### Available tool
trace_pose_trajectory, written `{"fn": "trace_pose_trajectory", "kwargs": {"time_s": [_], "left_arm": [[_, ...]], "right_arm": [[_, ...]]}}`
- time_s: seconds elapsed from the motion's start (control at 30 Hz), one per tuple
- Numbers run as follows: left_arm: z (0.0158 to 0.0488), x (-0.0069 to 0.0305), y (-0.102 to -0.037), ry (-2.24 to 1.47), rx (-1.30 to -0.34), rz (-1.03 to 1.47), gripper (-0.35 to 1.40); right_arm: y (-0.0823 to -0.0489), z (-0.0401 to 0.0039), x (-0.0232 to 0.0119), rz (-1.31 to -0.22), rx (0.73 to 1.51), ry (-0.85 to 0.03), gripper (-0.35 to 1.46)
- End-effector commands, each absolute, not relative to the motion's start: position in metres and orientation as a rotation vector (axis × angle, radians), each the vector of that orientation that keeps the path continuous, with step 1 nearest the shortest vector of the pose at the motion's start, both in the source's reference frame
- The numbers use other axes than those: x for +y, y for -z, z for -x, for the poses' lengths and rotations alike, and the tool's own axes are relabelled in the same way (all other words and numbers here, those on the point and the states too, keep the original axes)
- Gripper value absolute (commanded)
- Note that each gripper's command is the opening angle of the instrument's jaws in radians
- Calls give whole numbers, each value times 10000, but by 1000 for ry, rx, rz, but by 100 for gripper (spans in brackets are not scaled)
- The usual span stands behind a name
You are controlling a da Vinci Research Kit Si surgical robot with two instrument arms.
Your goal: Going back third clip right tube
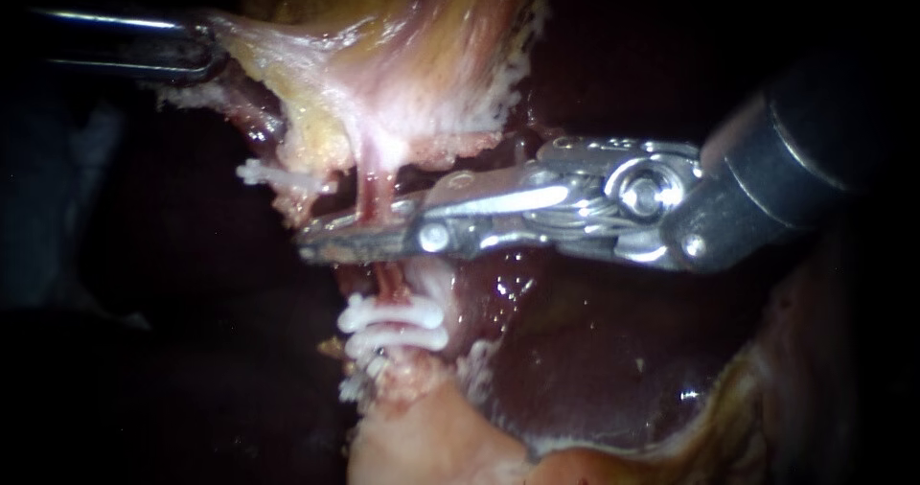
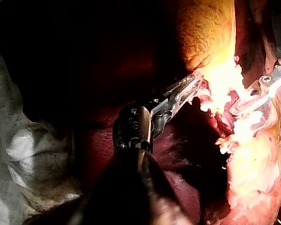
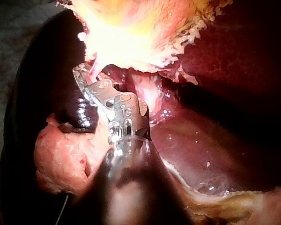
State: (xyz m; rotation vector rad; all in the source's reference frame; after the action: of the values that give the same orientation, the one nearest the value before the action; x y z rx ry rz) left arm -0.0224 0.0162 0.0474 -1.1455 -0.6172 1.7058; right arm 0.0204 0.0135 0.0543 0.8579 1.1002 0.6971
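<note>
The right tube point(image 1: 376, 190), pink-red, runs down from the gallbladder point(image 1: 402, 44). My right instrument point(image 1: 311, 238) comes in from the right, its long metal jaws lying across this tube, nearly together, one on each side of it. Below the jaws two white clips point(image 1: 395, 327) sit on the same tube. In the right wrist view the right instrument point(image 3: 85, 75) has its jaw tips at bright tissue. My left instrument point(image 1: 206, 49), from the upper left, is shut on the gallbladder's edge and holds it up; in its own wrist view the left instrument point(image 2: 193, 86) bites the pale tissue.
Another white clip point(image 1: 264, 173) sits on a strand to the left of the right tube. Dark red liver point(image 1: 575, 351) lies under and to the right of the jaws. Pale fatty tissue point(image 1: 422, 437) bulges below the clips.
</note>
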Motion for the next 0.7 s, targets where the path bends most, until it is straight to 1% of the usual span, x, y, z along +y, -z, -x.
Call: {"fn": "trace_pose_trajectory", "kwargs": {"time_s": [0.03, 0.07, 0.17, 0.23, 0.3, 0.43, 0.57, 0.7], "left_arm": [[224, 162, -474, -1706, -617, 1145, -35], [224, 162, -474, -1706, -617, 1145, -35], [224, 162, -474, -1706, -617, 1145, -35], [224, 162, -475, -1706, -617, 1145, -35], [224, 162, -475, -1706, -617, 1145, -35], [224, 162, -475, -1706, -616, 1145, -35], [225, 161, -475, -1706, -616, 1146, -35], [225, 161, -476, -1706, -615, 1146, -35]], "right_arm": [[-542, -204, 135, -858, 1101, -697, -35], [-543, -204, 135, -861, 1101, -694, -27], [-547, -205, 133, -866, 1109, -681, 23], [-554, -207, 130, -859, 1114, -675, 37], [-563, -208, 127, -851, 1120, -668, 42], [-584, -211, 120, -825, 1128, -643, 46], [-606, -212, 117, -751, 1142, -623, 49], [-623, -206, 117, -687, 1163, -562, 50]]}}
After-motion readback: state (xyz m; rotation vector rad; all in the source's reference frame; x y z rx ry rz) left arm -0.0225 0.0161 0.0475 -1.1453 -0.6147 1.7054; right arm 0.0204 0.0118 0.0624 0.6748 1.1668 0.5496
